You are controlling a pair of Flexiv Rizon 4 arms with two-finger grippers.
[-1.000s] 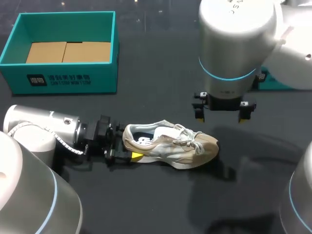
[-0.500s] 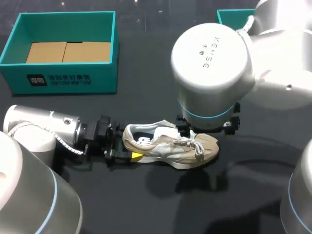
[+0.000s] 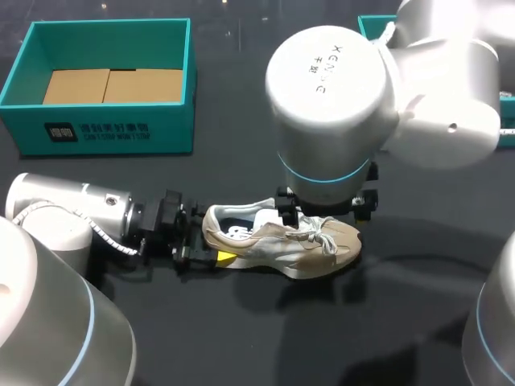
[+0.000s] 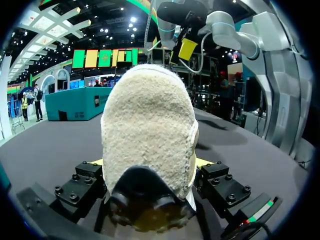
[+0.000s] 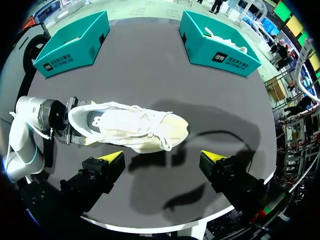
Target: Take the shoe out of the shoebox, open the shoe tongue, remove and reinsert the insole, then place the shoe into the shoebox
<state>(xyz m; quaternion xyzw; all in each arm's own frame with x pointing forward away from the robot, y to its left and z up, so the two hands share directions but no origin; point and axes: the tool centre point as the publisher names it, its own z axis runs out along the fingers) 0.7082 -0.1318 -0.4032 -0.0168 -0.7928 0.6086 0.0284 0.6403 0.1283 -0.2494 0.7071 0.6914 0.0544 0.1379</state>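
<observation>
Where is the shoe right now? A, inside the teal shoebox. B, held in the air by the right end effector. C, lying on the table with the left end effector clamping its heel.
C: the shoe lies on the table, heel between the left end effector's fingers; the right end effector hangs open above it.

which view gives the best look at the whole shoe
The right wrist view: the shoe lies whole and unobstructed, laces and opening visible. In the head view my right arm hides part of its far side; the left wrist view shows only its heel, close up.
</observation>
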